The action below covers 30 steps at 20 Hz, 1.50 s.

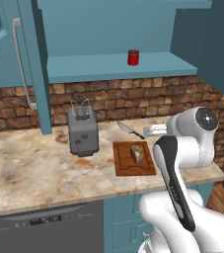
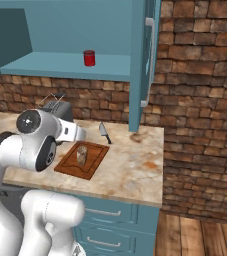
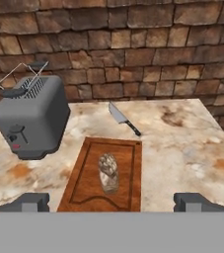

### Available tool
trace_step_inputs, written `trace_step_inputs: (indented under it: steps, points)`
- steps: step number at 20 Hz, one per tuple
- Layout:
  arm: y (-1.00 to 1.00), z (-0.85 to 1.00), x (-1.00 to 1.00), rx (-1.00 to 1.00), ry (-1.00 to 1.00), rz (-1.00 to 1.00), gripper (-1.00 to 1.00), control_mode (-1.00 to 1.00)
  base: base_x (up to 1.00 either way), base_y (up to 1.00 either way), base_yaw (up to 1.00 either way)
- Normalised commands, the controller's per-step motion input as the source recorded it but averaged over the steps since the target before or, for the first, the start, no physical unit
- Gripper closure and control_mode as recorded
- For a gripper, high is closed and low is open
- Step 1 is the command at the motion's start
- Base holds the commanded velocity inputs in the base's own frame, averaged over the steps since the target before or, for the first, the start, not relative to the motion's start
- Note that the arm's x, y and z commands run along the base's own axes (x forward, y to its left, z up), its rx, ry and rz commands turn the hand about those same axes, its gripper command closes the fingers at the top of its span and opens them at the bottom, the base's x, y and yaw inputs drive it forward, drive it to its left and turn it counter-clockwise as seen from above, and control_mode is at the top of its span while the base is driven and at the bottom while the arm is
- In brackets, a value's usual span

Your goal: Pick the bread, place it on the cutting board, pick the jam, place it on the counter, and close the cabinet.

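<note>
The bread (image 3: 108,173), a brown speckled chunk, stands on the reddish cutting board (image 3: 84,183), on the marbled counter (image 3: 182,148). My gripper (image 3: 116,202) hovers above and just short of the board's near edge, open, with nothing between its fingertips (image 3: 34,201). From the base views the bread (image 1: 137,154) (image 2: 82,155) sits mid-board (image 1: 126,165) (image 2: 67,167), with the hand held over the counter beside it. The red jam (image 1: 133,57) (image 2: 89,58) stands on the teal shelf of the cabinet (image 1: 118,66), whose doors (image 1: 15,64) (image 2: 145,60) hang open.
A grey toaster (image 1: 82,132) (image 3: 29,118) stands left of the board. A knife (image 1: 129,129) (image 3: 123,118) lies behind the board near the brick wall. The counter (image 2: 135,160) ends at the right, with a wooden floor below.
</note>
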Motion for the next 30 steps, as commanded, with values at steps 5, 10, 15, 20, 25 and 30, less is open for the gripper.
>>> trace_step_inputs:
  steps: [5,10,15,20,25,30]
  points:
    - [0.0,0.15,0.0,0.0,0.0,0.0,-1.0,-1.0,0.0,0.0,0.0]
    - [0.0,0.18,0.0,-0.01,0.0,0.0,-1.0,-1.0,0.0,0.0,0.0]
    - [0.0,0.25,0.0,0.0,0.0,0.0,-1.0,-1.0,0.0,0.0,0.0]
    - [0.0,0.34,0.0,0.0,0.0,0.0,-1.0,-1.0,0.0,0.0,0.0]
    - [0.0,0.35,0.0,0.0,0.0,0.0,-1.0,-1.0,0.0,0.0,0.0]
    - [0.0,0.28,0.0,0.0,0.0,0.0,-1.0,-1.0,0.0,0.0,0.0]
